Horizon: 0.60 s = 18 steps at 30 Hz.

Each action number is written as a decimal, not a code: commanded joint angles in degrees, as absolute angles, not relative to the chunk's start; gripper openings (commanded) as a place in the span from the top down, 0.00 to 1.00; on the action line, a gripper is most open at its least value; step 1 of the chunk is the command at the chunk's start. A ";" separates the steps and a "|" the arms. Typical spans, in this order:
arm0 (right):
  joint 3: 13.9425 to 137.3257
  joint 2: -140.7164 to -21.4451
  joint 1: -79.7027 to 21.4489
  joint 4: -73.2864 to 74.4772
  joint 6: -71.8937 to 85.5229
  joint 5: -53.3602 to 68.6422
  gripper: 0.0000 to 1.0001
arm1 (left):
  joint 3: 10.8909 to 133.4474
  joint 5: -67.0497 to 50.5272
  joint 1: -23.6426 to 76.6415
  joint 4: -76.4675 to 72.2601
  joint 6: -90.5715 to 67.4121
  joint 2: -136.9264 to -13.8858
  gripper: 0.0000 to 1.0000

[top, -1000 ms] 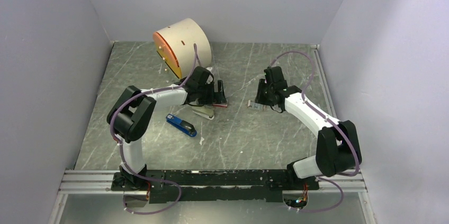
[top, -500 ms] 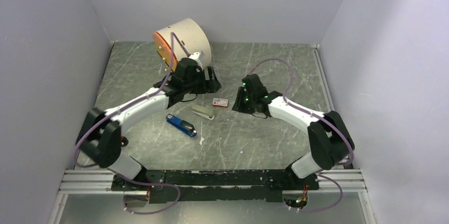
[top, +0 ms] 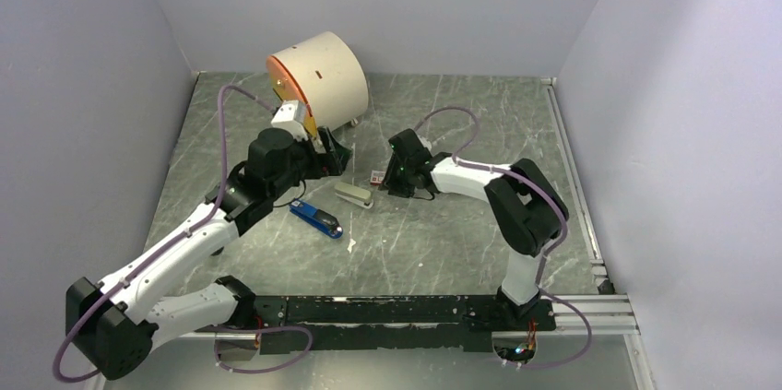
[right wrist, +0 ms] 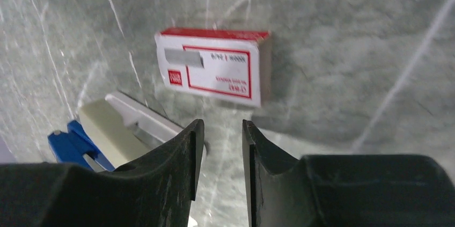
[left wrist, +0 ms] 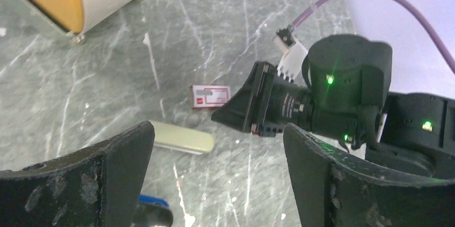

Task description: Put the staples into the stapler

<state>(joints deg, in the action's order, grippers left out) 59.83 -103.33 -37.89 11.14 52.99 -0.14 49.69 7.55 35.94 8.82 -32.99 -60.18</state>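
The blue stapler (top: pixel 316 218) lies on the table left of centre; its blue end shows in the left wrist view (left wrist: pixel 153 205) and in the right wrist view (right wrist: pixel 70 144). No loose strip of staples shows. A red-and-white staples box (top: pixel 376 176) lies flat, also in the left wrist view (left wrist: pixel 211 96) and the right wrist view (right wrist: pixel 214 66). My left gripper (top: pixel 330 155) is wide open and empty above the table (left wrist: pixel 217 137), up and right of the blue stapler. My right gripper (top: pixel 392 175) hovers right beside the box, jaws a narrow gap apart and empty (right wrist: pixel 222 126).
A grey-green oblong stapler (top: pixel 353 195) lies between the blue stapler and the box, also in the wrist views (left wrist: pixel 182 138) (right wrist: pixel 115 125). A large cream drum with an orange face (top: pixel 318 76) lies on its side at the back left. Walls close off three sides.
My left gripper has drawn back left from over the box. My right gripper has swept left across the table to the box.
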 commanded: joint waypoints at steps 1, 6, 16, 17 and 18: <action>63.49 -107.35 -38.61 8.04 56.45 -0.31 0.63 | 47.68 11.58 36.02 12.81 -32.23 -56.78 0.04; 66.60 -110.50 -38.76 10.20 59.37 -4.39 0.62 | 47.92 14.75 35.89 16.39 -33.86 -55.74 0.03; 77.67 -119.05 -37.14 14.14 59.58 -10.63 0.61 | 51.48 15.29 35.95 22.75 -33.15 -56.97 0.02; 78.36 -119.68 -36.83 13.49 59.16 -10.29 0.61 | 51.27 15.22 35.95 22.65 -33.27 -56.46 0.02; 78.80 -120.00 -36.59 12.62 58.53 -9.54 0.61 | 51.00 15.14 35.95 22.53 -33.50 -55.96 0.02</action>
